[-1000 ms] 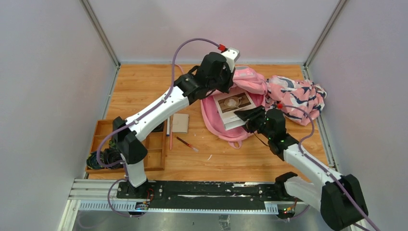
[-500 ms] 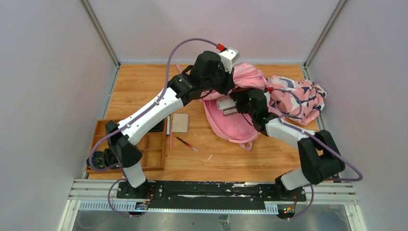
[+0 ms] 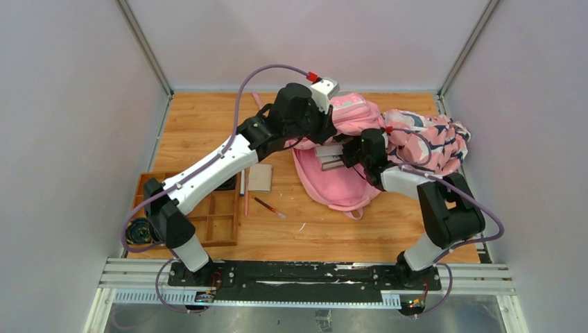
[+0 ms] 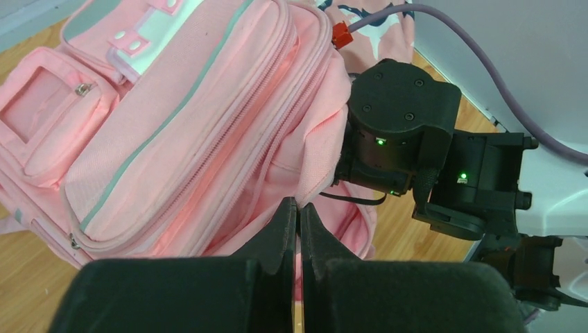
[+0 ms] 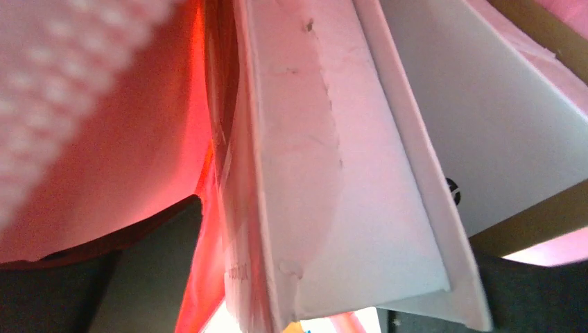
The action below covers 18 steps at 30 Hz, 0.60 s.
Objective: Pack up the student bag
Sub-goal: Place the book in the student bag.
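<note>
I have the student bag (image 3: 336,191) lying towards the back of the wooden table (image 3: 201,132), just left of the crumpled pink cloth (image 3: 426,142) with the navy and white pattern. Its front pockets are tipped up and its main mouth is held open. My left gripper (image 4: 298,208) has its jaws pressed together at the bag's upper edge, and from the left wrist view I judge it is pinching a fold of that fabric to keep the mouth lifted. My right gripper (image 3: 347,155) is pushed into the opening with a couple of white books (image 5: 333,173) lying between its fingers. The right wrist view shows a dark finger on each side of them, but I cannot tell whether the fingers are pressing on the covers or standing off them. The step in hand looks like seating the books inside. To do it well I would keep the left pinch high and steady so the mouth doesn't sag onto the right wrist. I would make sure the books have slid deep and flat against the back panel before the right arm leaves. I would then draw that arm straight back along its entry line, fingers wide enough not to drag a cover or snag the lining.
</note>
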Each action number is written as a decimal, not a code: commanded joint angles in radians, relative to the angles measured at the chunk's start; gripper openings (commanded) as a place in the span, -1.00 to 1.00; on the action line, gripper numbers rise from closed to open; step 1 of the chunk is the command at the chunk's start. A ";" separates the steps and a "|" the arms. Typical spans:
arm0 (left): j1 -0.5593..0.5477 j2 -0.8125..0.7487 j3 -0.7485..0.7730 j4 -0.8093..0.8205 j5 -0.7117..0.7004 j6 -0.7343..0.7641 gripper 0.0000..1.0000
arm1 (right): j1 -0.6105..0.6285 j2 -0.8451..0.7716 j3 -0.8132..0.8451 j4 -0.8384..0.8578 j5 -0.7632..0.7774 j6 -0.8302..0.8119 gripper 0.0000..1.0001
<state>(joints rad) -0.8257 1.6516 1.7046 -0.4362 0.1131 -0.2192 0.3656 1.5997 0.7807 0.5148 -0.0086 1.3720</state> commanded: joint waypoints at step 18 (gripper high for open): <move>0.026 -0.029 -0.025 0.199 0.043 -0.103 -1.00 | -0.016 -0.551 -0.176 -0.429 -0.097 -0.292 1.00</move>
<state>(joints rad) -0.8062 1.6463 1.6562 -0.3447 0.1379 -0.2970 0.3599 1.1500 0.6453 0.1963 -0.0952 1.1629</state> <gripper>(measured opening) 0.023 0.997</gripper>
